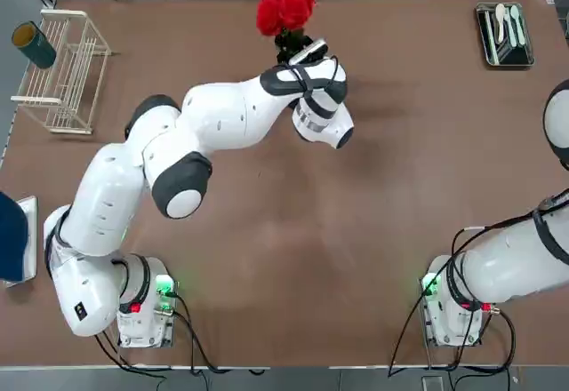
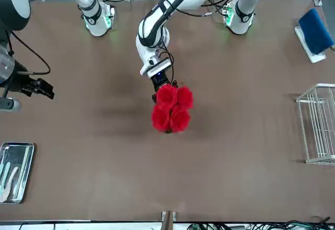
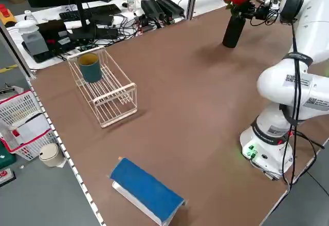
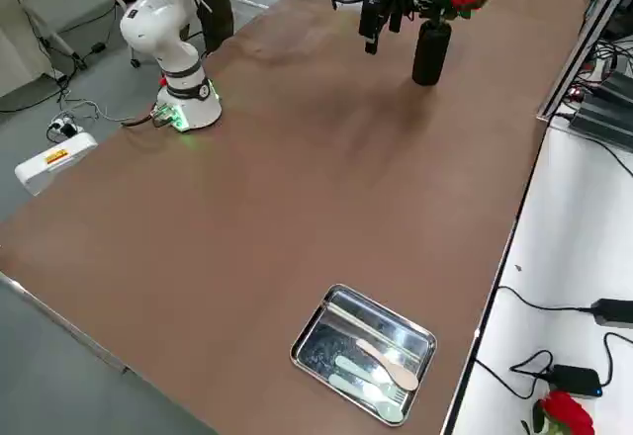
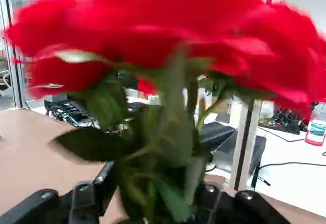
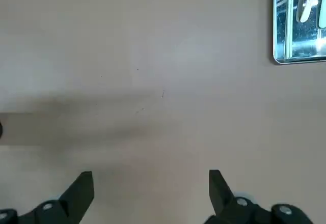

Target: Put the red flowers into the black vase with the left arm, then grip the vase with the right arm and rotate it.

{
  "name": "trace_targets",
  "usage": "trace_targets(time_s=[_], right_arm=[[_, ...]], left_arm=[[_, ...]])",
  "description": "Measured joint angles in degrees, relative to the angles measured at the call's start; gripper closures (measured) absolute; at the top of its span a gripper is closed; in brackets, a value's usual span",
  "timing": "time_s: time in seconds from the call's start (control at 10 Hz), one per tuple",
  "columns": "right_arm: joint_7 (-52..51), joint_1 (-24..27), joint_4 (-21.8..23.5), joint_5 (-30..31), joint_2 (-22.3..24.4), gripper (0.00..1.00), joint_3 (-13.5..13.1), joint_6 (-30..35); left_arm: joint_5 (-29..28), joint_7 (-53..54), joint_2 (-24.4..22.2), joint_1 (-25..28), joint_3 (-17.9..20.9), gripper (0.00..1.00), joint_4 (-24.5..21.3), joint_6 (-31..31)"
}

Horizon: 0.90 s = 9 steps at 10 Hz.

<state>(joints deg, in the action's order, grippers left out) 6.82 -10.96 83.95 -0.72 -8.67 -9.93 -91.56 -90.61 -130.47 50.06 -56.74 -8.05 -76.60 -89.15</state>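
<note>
Flowers [image 1: 286, 6] sit in vase [image 3: 233, 31], far-centre of table [image 1: 293, 231]; heads above rim, stems inside.

Handling, judged: flowers light, stems thin and springy, petals crush easily; take at stems below leaves. Vase rigid, slim, tall, probably tippy and smooth; grip mid-body.

Left gripper [image 5: 153, 203] reaches out level beside stems; fingers spread either side of them, contact unclear.

Right gripper [image 6: 150, 188] parked at table's right edge, fingers apart, empty.

Table [image 1: 267, 231]: matt brown, smooth. Black vase [image 3: 233, 32]: matt. Tray [image 4: 364, 352]: shiny, mirror-like metal. Rack [image 3: 105, 90]: thin pale wire. Arm shells [image 1: 222, 120]: glossy white plastic. Red flowers [image 2: 172, 107]: soft-looking petals.
</note>
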Motion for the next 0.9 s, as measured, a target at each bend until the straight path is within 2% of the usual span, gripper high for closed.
trace_targets(time_s=[0.2, 0.4, 0.7, 0.9], right_arm=[[0.0, 0.0, 0.0, 0.0, 0.0, 0.00, 0.0, 0.0], [0.0, 0.0, 0.0, 0.0, 0.0, 0.00, 0.0, 0.0], [0.0, -0.1, -0.2, 0.0, 0.0, 0.00, 0.1, 0.0], [0.0, -0.4, -0.2, 0.0, 0.0, 0.00, 0.3, 0.1]], left_arm=[[0.0, 0.0, 0.3, -0.2, 0.0, 0.30, 0.0, 1.0], [0.0, 0.0, 0.3, -0.5, 0.0, 0.02, 0.1, 1.7], [0.0, 0.0, 0.2, -1.9, -0.1, 0.00, 1.3, 1.7], [0.1, 0.7, -0.1, -3.7, -0.7, 0.00, 1.7, 3.9]])
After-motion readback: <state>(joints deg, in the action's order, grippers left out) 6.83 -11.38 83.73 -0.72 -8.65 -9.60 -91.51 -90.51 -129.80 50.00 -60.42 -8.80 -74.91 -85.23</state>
